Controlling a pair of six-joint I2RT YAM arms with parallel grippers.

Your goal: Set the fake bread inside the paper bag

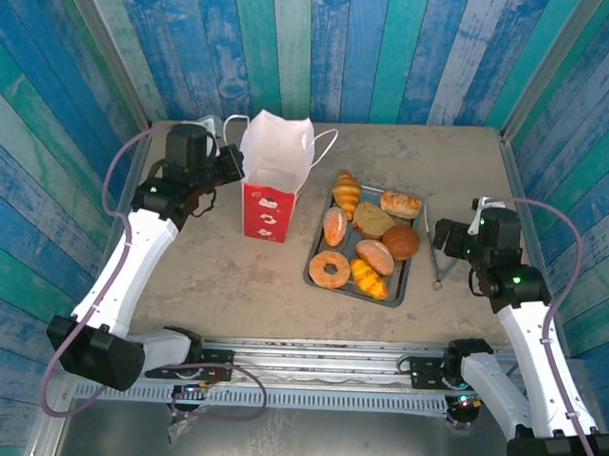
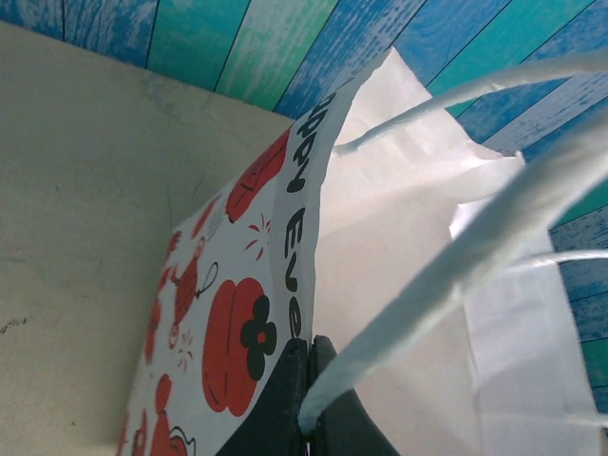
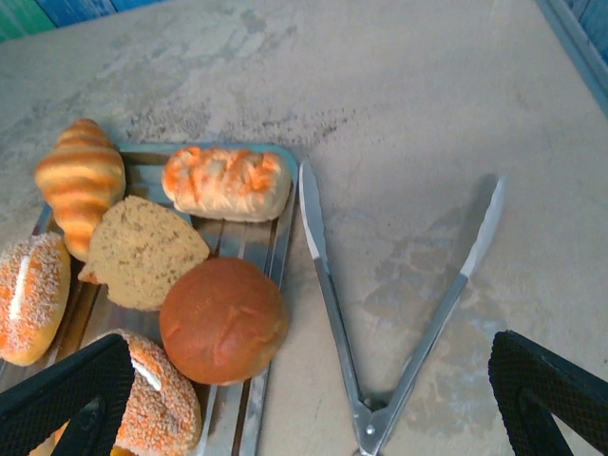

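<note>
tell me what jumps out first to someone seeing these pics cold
A metal tray full of golden-brown fake bread sits centre-right on the table. Left of it stands the white paper bag with red fruit prints, the left gripper pinching its rim with jaws shut. Silver tongs lie open on the table right of the tray, below the wide-open right gripper.

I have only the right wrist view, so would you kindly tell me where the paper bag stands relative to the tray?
Observer: The paper bag stands upright just left of the tray.
Operator: Thank you; is the left arm touching it?
Observer: Yes, the left fingers are shut on its top edge.
Operator: What bread lies at the tray's near end?
Observer: A ring donut and a yellow twisted roll.
</note>
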